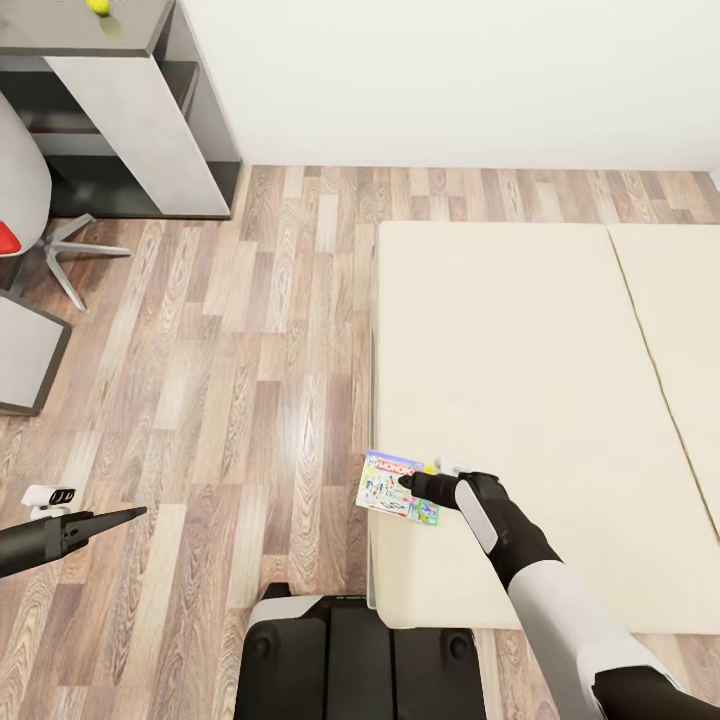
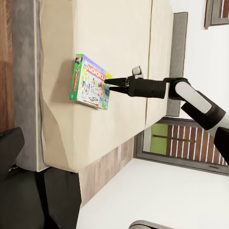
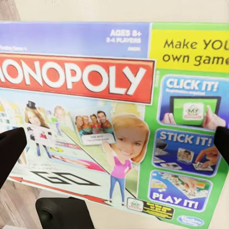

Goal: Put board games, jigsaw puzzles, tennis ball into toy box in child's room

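A Monopoly board game (image 1: pixel 396 488) lies flat on the bed (image 1: pixel 520 380), at its front left edge and slightly overhanging it. My right gripper (image 1: pixel 404 482) points at the lid, fingertips at the box's near side. In the right wrist view the lid (image 3: pixel 114 109) fills the picture and the right gripper (image 3: pixel 116 148) is open, fingers wide apart in front of it. The left wrist view shows the same box (image 2: pixel 89 82) with the right gripper (image 2: pixel 108 86) at it. My left gripper (image 1: pixel 135 515) hovers over the floor at the left, open and holding nothing. The tennis ball (image 1: pixel 98 6) sits on the table (image 1: pixel 60 35). The toy box and jigsaw puzzles are out of view.
A grey swivel chair (image 1: pixel 25 190) with a red patch stands left of the table's end. Another grey-topped surface (image 1: pixel 25 350) juts in at the left. Wood-plank floor (image 1: pixel 250 350) runs between table and bed. My dark base (image 1: pixel 360 660) is against the bed's front corner.
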Controlling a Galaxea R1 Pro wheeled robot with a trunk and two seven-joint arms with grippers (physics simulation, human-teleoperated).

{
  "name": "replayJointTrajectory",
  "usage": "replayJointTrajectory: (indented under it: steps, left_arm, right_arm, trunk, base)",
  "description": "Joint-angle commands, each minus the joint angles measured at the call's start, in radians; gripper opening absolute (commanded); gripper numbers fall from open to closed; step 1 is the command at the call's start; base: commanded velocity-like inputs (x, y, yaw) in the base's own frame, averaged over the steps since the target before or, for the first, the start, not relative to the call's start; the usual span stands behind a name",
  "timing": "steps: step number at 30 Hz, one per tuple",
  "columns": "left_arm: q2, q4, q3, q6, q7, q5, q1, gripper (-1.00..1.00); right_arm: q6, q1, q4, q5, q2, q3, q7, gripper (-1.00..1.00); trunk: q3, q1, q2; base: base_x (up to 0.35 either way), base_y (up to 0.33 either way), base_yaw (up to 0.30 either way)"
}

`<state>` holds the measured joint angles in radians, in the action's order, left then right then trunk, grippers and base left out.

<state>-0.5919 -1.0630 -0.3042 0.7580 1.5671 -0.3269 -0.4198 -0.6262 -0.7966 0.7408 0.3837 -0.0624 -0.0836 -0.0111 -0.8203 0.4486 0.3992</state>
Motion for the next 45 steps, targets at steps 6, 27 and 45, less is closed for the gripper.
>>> replayJointTrajectory:
  steps: [6, 27, 45]
  left_arm:
    - [0.000, 0.000, 0.001, 0.011, 0.004, 0.000, -0.001, 1.00]
    - [0.000, 0.000, 0.001, 0.011, 0.004, 0.000, -0.001, 1.00]
    - [0.000, 0.000, 0.001, 0.011, 0.004, 0.000, -0.001, 1.00]
  right_arm:
    - [-0.004, 0.000, 0.003, -0.019, 0.001, -0.001, -0.007, 1.00]
    - [-0.003, 0.000, 0.007, -0.019, 0.002, -0.001, -0.009, 1.00]
    - [-0.009, 0.001, 0.036, -0.019, 0.001, -0.005, -0.012, 1.00]
  trunk:
    - [-0.001, 0.001, 0.001]
    - [0.007, 0.001, 0.001]
    - [0.015, 0.001, 0.001]
  base:
    - [0.000, 0.000, 0.000]
    - [0.000, 0.000, 0.000]
    - [0.000, 0.000, 0.000]
